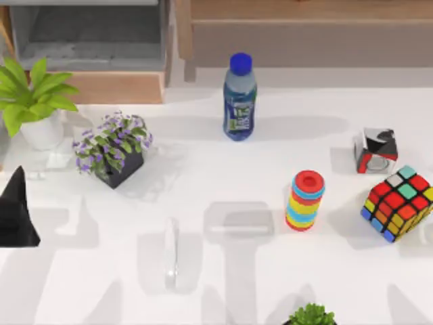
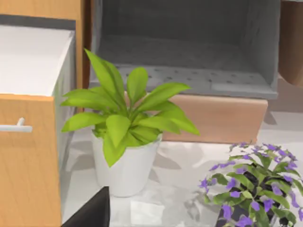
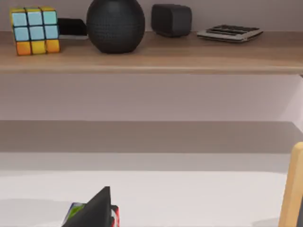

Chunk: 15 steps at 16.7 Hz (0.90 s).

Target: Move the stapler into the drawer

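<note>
The stapler (image 1: 172, 252) is seen untouched at lower centre; the drawer (image 1: 88, 84) stands open at upper left. A grasp across its narrow body is advised. The left tool (image 1: 17, 213): finger state cannot be told.

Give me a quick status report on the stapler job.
Left gripper parked at table's left edge. Stapler lying untouched near the front. Drawer open at back left. Purple flower pot sits between them.

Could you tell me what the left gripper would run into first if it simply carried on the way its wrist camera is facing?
Probably the green plant in the white pot, directly ahead of the left gripper; the open drawer lies beyond. Depth is uncertain.
</note>
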Each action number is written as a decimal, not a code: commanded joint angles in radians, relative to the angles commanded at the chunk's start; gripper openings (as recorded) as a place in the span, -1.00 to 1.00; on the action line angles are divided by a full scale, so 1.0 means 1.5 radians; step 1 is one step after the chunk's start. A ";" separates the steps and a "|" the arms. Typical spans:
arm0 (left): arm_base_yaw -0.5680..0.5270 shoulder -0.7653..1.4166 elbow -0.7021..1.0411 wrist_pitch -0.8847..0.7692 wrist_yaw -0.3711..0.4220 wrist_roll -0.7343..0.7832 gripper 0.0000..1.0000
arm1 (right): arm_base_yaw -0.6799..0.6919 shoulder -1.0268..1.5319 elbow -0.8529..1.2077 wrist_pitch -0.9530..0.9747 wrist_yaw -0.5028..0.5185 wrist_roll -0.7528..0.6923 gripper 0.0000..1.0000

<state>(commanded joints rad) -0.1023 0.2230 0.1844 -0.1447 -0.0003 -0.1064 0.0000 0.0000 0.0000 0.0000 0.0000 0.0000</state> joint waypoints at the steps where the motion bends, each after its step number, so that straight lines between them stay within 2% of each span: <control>1: -0.020 0.049 0.036 -0.028 0.000 -0.021 1.00 | 0.000 0.000 0.000 0.000 0.000 0.000 1.00; 15: -0.338 0.937 0.610 -0.479 -0.001 -0.352 1.00 | 0.000 0.000 0.000 0.000 0.000 0.000 1.00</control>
<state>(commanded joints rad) -0.6097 1.6291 1.0991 -0.8627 -0.0020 -0.6342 0.0000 0.0000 0.0000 0.0000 0.0000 0.0000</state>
